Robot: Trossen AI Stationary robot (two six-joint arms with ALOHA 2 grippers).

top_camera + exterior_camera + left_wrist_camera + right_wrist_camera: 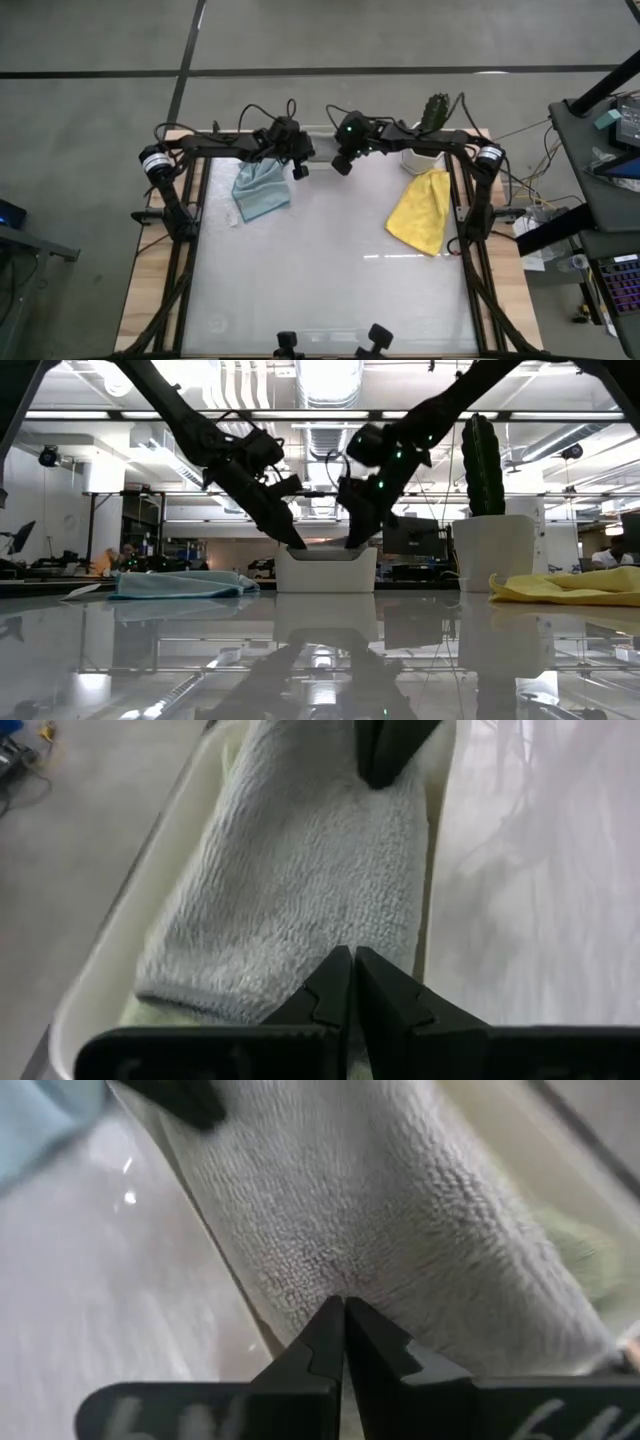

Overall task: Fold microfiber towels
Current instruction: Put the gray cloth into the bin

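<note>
- Left gripper (352, 960): jaws pressed together, tips at one end of the grey towel (290, 890) lying in the white tub (327, 570); whether it pinches pile cannot be told.
- Right gripper (343, 1312): jaws pressed together, at the same towel's other end.
- Pale blue towel (262, 190) and yellow towel (424, 210): on the table, well apart.
- Advice: lift both ends evenly, clearing the tub wall before spreading.

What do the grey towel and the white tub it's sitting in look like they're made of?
The grey towel looks like microfiber or terry cloth: a nubbly looped pile with a matte, soft surface. The white tub seems to be plastic, with smooth walls and a rounded rim that has a slight sheen, though the look alone can't confirm it.
</note>
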